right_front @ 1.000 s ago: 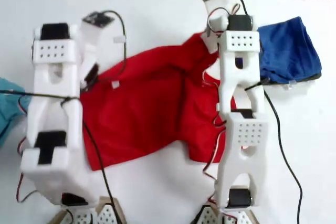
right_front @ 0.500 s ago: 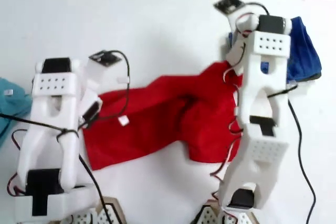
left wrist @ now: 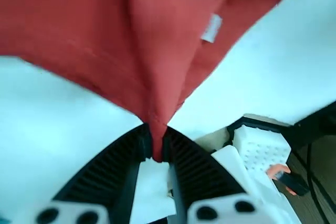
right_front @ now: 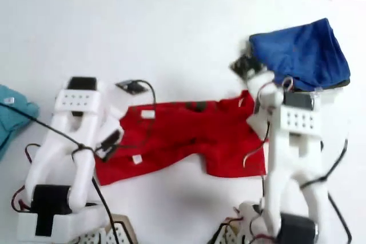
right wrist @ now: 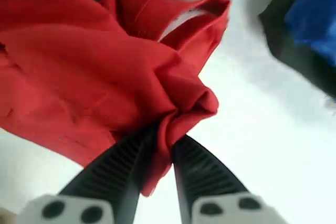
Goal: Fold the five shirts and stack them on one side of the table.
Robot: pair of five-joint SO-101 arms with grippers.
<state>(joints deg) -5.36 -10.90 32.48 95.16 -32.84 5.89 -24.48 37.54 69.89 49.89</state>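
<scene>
Red shirt [right_front: 189, 135] pulled toward 6 o'clock, now halved; L gripper [left wrist: 155, 148] & R gripper [right wrist: 163, 137] both clamped on it. 1st fold prob. done.

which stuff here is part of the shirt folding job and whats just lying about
Job: red shirt, held by left claw and right claw; blue shirt; dark cloth under it, maybe a shirt; teal shirt.
Just there: white table.

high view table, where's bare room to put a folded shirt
The far half of the table is bare, between the red shirt and the far edge, beside the blue shirt. Crowded: the near strip under the red shirt, and the left edge by the teal shirt.
</scene>
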